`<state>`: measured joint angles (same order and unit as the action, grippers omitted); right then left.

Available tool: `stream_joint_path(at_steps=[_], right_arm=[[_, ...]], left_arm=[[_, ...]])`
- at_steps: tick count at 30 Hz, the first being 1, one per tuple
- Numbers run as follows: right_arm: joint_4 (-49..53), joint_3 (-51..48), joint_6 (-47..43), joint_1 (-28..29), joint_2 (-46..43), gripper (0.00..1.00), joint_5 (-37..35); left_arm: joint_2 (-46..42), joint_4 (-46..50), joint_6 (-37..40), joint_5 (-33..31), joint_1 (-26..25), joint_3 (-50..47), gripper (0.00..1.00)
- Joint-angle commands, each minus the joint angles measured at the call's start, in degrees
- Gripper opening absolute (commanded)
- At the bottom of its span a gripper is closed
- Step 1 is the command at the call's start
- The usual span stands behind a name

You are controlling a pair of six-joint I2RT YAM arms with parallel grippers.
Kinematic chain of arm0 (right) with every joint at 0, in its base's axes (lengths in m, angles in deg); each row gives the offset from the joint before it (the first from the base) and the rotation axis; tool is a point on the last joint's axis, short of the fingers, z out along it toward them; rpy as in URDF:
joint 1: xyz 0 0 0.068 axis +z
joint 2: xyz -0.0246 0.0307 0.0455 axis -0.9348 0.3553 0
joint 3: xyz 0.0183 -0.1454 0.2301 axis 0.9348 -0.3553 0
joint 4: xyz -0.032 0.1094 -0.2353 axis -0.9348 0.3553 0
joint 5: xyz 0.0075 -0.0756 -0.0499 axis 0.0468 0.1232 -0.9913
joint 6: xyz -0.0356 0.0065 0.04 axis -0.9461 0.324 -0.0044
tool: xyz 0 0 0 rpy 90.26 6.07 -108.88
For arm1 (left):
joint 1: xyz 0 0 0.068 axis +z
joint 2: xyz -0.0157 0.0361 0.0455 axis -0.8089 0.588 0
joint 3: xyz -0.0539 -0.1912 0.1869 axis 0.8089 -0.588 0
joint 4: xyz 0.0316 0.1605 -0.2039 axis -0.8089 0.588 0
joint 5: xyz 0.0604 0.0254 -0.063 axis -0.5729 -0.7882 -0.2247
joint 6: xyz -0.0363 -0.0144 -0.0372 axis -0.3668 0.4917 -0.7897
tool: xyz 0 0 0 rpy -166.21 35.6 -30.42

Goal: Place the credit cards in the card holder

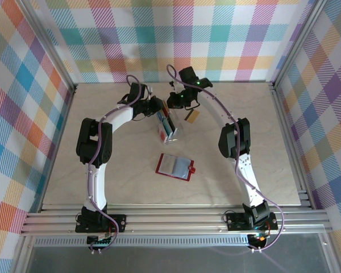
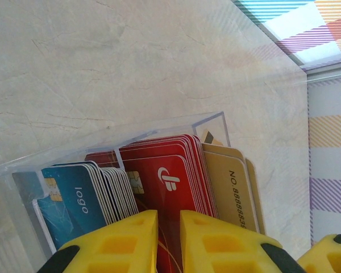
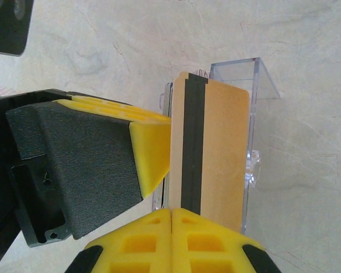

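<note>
One striped gold card [image 3: 216,153] sits in the holder beyond the right jaws, long axis up-frame; holder [image 1: 175,166] lies open below them, mid-frame; left jaws narrow, grip unclear.

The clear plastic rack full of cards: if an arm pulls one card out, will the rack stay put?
Probably not firmly. The clear rack looks thin-walled and light, so it would likely slide on the smooth table. The red cards stand upright and tightly packed, so pulling one out may drag the rack along or tip it.
</note>
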<state>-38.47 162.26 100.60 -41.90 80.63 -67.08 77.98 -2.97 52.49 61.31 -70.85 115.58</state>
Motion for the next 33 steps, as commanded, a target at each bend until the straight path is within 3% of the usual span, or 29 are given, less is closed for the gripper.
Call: stream_joint_path(at_steps=[1, 16, 24, 33], right_arm=[[1.96, 0.55, 1.64, -0.77, -2.67, 0.00, -0.91], [-1.18, -3.51, 5.59, -3.71, -3.90, 0.00, 4.41], [-1.73, -4.45, 5.83, -3.89, -4.43, 0.00, 5.02], [-1.96, -4.56, 5.80, -3.96, -4.47, 0.00, 6.06]], left_arm=[[0.23, 2.28, 1.07, 0.65, -1.20, 0.93, 0.18], [-9.52, 0.44, -0.48, -0.51, -1.80, -4.70, 0.17], [-6.40, 0.00, -1.62, 2.45, -2.74, -1.22, 0.06], [-0.55, 0.60, -2.06, 4.66, -3.09, 3.57, 0.03]])
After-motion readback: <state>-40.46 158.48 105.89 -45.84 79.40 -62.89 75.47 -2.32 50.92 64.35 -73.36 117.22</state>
